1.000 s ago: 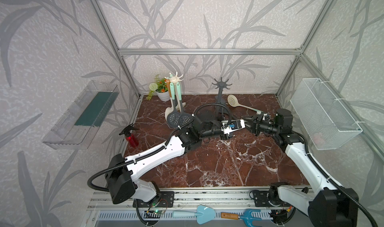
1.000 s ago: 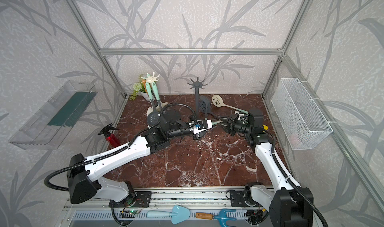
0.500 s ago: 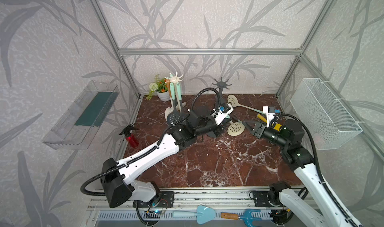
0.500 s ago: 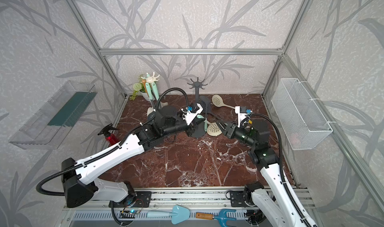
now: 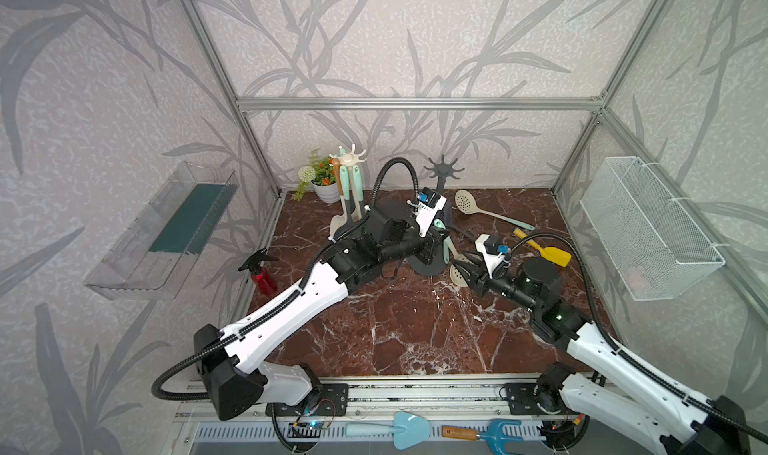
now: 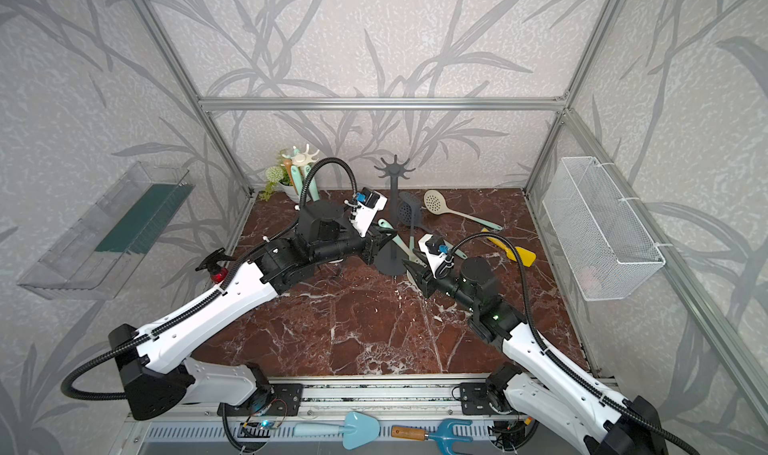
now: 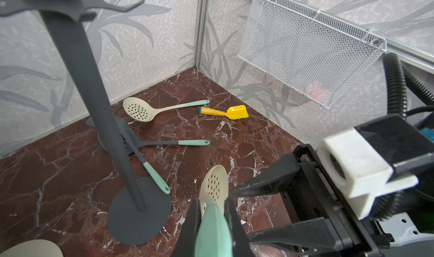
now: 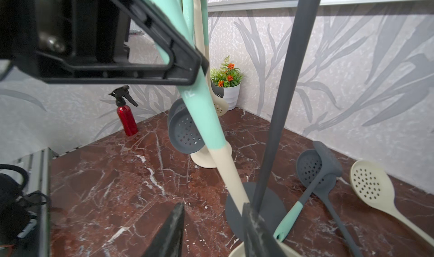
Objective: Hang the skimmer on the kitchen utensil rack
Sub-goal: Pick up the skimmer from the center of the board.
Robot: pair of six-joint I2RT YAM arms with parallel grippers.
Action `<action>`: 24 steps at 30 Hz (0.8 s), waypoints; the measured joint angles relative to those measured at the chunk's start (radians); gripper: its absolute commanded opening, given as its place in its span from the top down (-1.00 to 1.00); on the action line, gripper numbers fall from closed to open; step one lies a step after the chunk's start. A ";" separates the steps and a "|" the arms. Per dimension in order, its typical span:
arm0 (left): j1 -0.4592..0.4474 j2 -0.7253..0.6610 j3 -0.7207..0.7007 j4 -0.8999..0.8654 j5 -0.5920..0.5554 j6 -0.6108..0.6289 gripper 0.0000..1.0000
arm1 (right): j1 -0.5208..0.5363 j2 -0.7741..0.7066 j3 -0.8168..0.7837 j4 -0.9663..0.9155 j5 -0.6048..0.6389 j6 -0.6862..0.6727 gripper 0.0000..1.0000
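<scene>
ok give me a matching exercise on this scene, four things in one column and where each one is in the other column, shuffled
Things:
1. front cream skimmer
2. yellow scoop
3. red spray bottle
4. white mesh basket

Places:
a. fixed to the right wall
b. standing upright on the table near its left edge
c. clamped by its mint handle in the left gripper
d. lying flat on the table near its right edge

Pairs: 1-c, 2-d, 3-b, 4-a
</scene>
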 measured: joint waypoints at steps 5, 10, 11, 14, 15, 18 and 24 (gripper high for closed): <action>0.008 0.000 0.000 -0.030 0.005 -0.044 1.00 | 0.026 0.074 0.003 0.068 0.049 -0.087 0.16; 0.011 0.001 0.000 -0.037 0.019 -0.071 1.00 | 0.045 0.153 0.014 0.122 0.051 -0.128 0.17; 0.011 0.001 0.000 -0.037 0.022 -0.074 1.00 | 0.048 0.166 0.019 0.124 0.051 -0.132 0.18; 0.011 0.004 0.000 -0.038 0.029 -0.080 1.00 | 0.062 0.204 0.048 0.130 0.054 -0.146 0.21; 0.011 0.006 0.000 -0.040 0.029 -0.082 1.00 | 0.068 0.212 0.061 0.130 0.058 -0.152 0.25; 0.011 0.013 0.000 -0.053 0.030 -0.089 1.00 | 0.083 0.230 0.098 0.142 0.066 -0.163 0.45; 0.016 0.021 0.005 -0.070 0.030 -0.106 0.95 | 0.093 0.241 0.123 0.144 0.087 -0.154 0.91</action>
